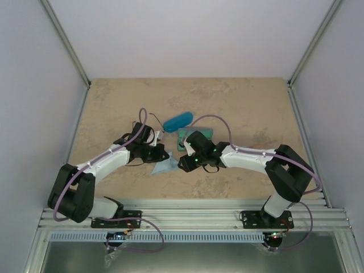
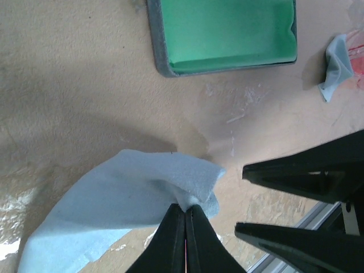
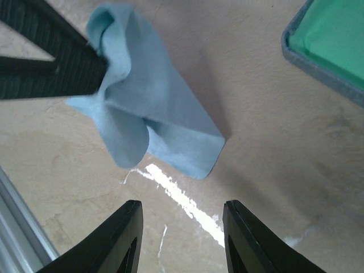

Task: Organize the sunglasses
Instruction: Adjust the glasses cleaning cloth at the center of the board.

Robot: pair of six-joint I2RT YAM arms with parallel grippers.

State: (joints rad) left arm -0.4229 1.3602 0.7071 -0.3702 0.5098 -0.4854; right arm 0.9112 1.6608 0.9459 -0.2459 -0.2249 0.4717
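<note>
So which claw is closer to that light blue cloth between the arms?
Left. The left gripper is shut on the light blue cloth; the right gripper is open just short of it, not touching.

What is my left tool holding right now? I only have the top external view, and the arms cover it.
Observer: The left wrist view shows the left tool shut on a fold of the light blue cloth.
Operator: And the other arm?
Observer: The right tool is open with nothing between its fingers. It hangs over the table, just short of that cloth.
Operator: Is anything packed away yet?
Observer: Not that I can see. The grey-blue case lies open, and the part of its green lining in the left wrist view holds nothing.
</note>
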